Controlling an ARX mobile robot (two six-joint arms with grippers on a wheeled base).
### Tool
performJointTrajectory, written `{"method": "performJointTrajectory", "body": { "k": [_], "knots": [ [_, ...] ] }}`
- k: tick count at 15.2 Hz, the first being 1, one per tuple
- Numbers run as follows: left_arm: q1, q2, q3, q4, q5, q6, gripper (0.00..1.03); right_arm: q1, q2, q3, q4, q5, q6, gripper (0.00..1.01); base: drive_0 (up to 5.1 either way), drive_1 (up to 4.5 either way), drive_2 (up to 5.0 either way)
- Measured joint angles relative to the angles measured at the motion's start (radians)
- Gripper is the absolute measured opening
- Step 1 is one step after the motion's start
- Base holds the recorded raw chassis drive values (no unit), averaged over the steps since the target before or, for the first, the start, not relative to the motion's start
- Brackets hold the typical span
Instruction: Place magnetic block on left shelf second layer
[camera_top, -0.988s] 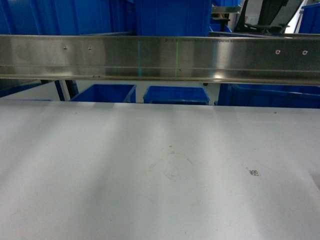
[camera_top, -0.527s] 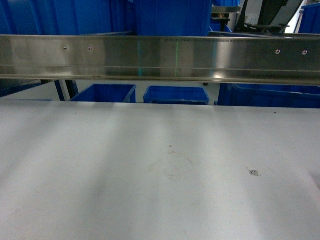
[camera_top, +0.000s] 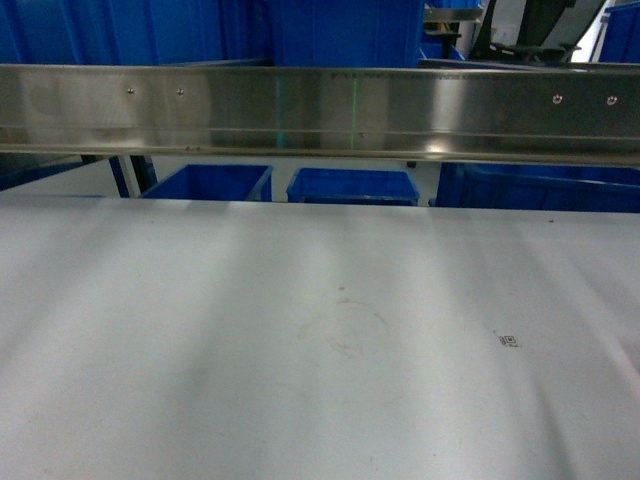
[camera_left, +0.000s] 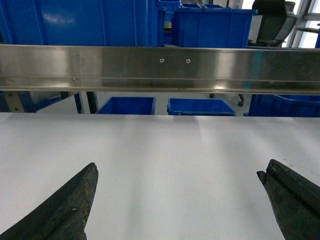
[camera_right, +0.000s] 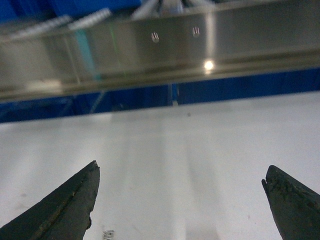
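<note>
Two grippers are seen only in the wrist views: the left gripper (camera_left: 177, 192) and right gripper (camera_right: 180, 192) are spread wide w/ nothing held, fingertips in full view. Neither is caught in the head view. A white bench (camera_top: 200, 340) fills the foreground, a small printed tag (camera_top: 509, 342) near its right edge (too small to read). A steel rail (camera_top: 320, 110) crosses beyond the far edge, hiding most of the blue crates (camera_top: 352, 186) behind. No magnetic block can be made out in any view.
</note>
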Motion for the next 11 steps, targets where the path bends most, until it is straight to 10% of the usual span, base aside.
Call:
{"method": "performJointTrajectory", "body": {
  "k": [5,11],
  "knots": [
    [0.0,0.0,0.0,0.0,0.0,0.0,0.98,0.019,0.33,0.063,0.075,0.072,-0.098,0.98,0.0,0.0,0.0],
    [0.0,0.0,0.0,0.0,0.0,0.0,0.98,0.019,0.497,0.068,0.132,0.125,-0.097,0.98,0.0,0.0,0.0]
  ]
}}
